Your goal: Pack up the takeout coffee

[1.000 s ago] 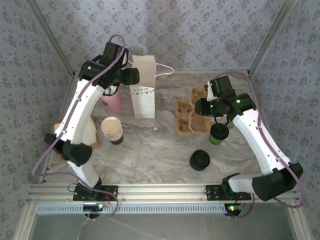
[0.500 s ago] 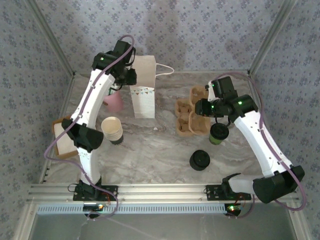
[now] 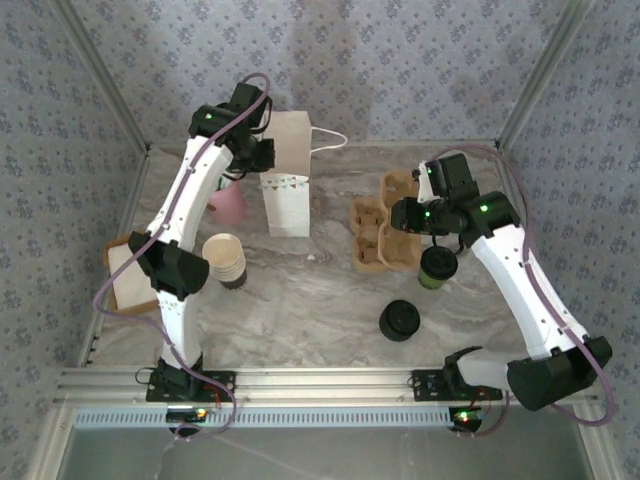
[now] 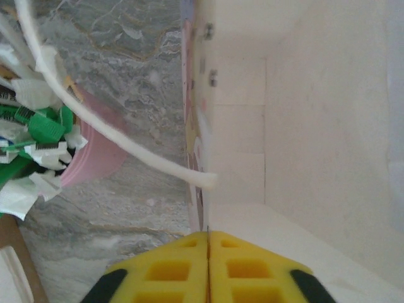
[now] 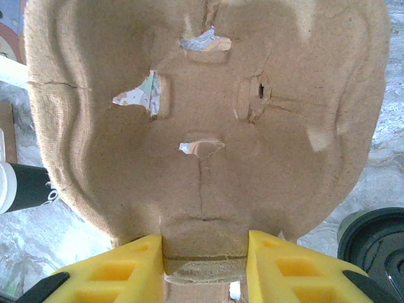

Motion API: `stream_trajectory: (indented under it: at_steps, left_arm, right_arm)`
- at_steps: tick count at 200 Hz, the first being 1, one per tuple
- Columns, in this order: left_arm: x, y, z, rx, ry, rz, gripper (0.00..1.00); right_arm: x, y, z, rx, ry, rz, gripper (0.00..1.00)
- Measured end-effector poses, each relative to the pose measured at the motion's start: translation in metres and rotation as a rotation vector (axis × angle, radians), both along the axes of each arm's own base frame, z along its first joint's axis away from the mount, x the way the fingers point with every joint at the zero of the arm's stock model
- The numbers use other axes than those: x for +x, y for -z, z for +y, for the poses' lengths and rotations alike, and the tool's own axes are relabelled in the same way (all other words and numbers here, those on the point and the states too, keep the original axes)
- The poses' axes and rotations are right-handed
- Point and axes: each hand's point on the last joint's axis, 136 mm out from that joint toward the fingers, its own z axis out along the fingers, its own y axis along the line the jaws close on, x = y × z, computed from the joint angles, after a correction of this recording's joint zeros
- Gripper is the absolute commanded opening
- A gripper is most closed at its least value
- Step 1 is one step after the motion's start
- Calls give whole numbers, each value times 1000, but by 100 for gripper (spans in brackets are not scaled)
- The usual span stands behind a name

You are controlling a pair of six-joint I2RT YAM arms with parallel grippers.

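Brown moulded pulp sits between the fingers of the right end effector (image 5: 205, 247): it is grasping the cup carrier (image 5: 208, 126) by its near edge tab, a yellow finger pressed against each side. The takeout coffee (image 3: 437, 268) stands on the surface (image 3: 300, 300) just beside this end effector, on the side toward the arm's own base and a touch outward from it. It is apart from the carrier and not yet seated in any of its wells.

The cup is upright with its long axis vertical. Its black lid faces up and its dark green wall narrows down to the surface, so it points at the ceiling and offers a round flank from any side.

The right arm is plainly the nearer one. The left end effector (image 4: 208, 243) is well apart from the coffee, across the surface and farther back. It is clenched, its two yellow tips pressed together where the rim of the paper bag (image 3: 285, 190) runs into the seam, so it looks to be pinching the bag's wall.

My guess is that the next move depends on that short gap between coffee and carrier. Either the carrier comes toward the cup, or the right end effector lets go of the carrier and drops onto the lid.
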Motion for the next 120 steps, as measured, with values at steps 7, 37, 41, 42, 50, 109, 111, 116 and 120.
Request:
stream_trajectory:
  at_steps: [7,37,41,42,50,109,111,116,120]
  left_arm:
    - [0,0,-1,-6,-2,2,0]
    - [-3,-2,-4,-14,2,7,0]
    - [-5,-3,-4,-14,3,8,0]
    - [-5,-3,-4,-14,4,8,0]
    - [-9,-5,-7,-12,9,13,0]
    - [-68,-22,-37,24,64,17,0]
    - [-70,-23,-37,25,64,16,0]
    - [-77,-25,-38,27,66,16,0]
    - [-82,-27,-38,26,66,14,0]
  right_arm:
    - [0,0,-1,1,2,-1,37]
    - [0,-2,-2,6,6,-6,37]
    - [-1,-3,-2,6,5,-7,37]
    - [-1,-3,-2,7,5,-7,37]
    - [-1,-4,-2,9,3,-8,37]
    - [-6,-12,-2,33,-5,-29,37]
    - [-7,-13,-2,34,-5,-31,37]
    - [-8,-14,-2,37,-6,-34,37]
    - [-8,-15,-2,39,-7,-38,37]
